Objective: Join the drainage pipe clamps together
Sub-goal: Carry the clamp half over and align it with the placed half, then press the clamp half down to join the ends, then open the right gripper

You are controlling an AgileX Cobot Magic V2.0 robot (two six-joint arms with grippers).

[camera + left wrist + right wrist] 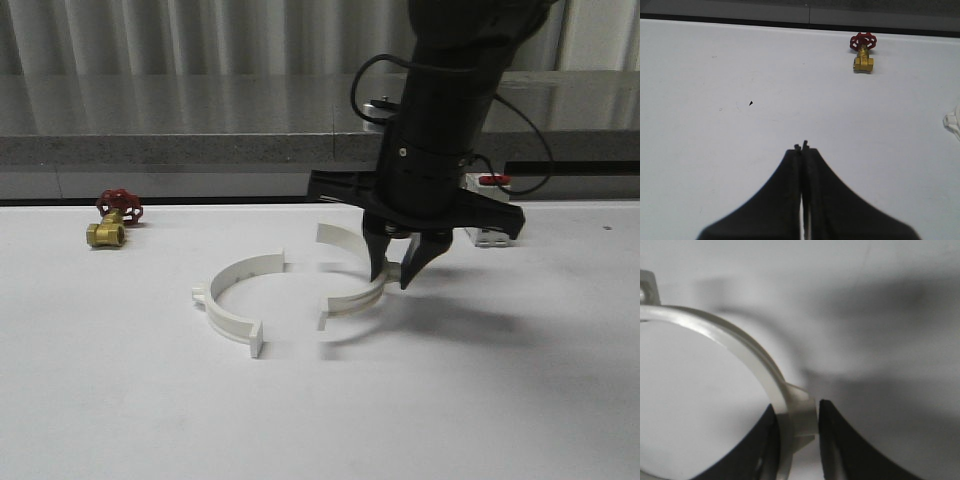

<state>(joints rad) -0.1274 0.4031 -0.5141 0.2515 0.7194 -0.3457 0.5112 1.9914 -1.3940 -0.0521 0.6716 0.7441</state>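
Two white drainage pipe clamps, one on the white table and one held just above it, have their open sides facing each other with a gap between them. The left clamp (232,300) lies free. My right gripper (394,272) is lowered over the right clamp (350,300), closed on it, with its fingers straddling the band and its outer tab (802,412). One finger sits inside the arc against the band; the outer finger presses against the tab. The curved band (740,342) runs away from the fingers. My left gripper (801,146) is shut and empty above bare table, with a white clamp end (952,121) off to its side.
A brass valve with a red handwheel (113,218) (862,50) sits at the far left of the table. A white boxy breaker with a red top (490,238) stands behind the right arm. A grey stone ledge (200,145) borders the table's far edge.
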